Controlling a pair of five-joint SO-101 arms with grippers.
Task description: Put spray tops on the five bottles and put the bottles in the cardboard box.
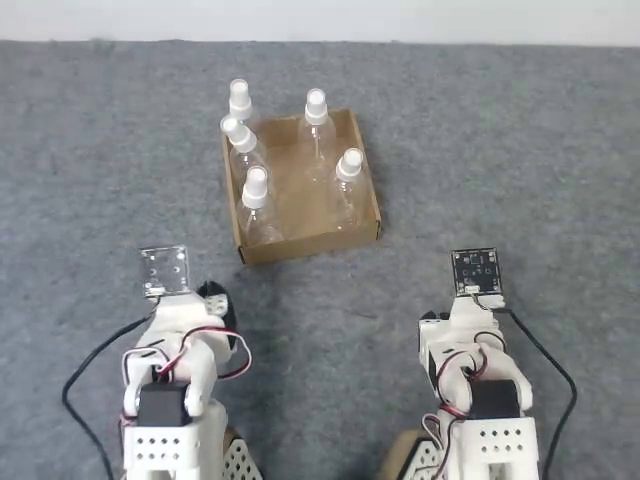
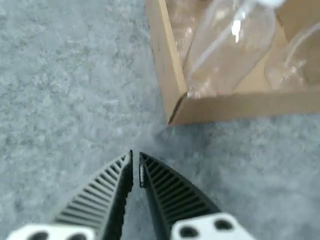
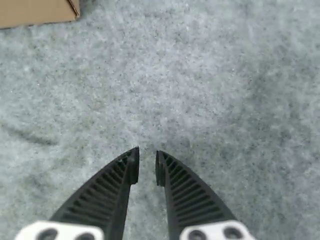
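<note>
The cardboard box [image 1: 310, 243] sits at the middle of the grey carpet. Several clear bottles stand upright in it, each with a white spray top, such as the near one [image 1: 256, 187] and the far ones [image 1: 316, 104] [image 1: 240, 98]. My left gripper [image 2: 135, 156] is shut and holds nothing. It hangs low over the carpet just short of the box's near left corner [image 2: 175, 107], where a clear bottle [image 2: 225, 50] stands inside. My right gripper [image 3: 146, 154] is shut with a thin slit, over bare carpet, with the box's near right corner [image 3: 35, 12] farther off.
Both arms sit folded back at the near edge, the left arm [image 1: 175, 350] and the right arm [image 1: 475, 345], each with cables trailing. Grey carpet [image 1: 500, 150] runs all round the box. A pale wall edge bounds the far side.
</note>
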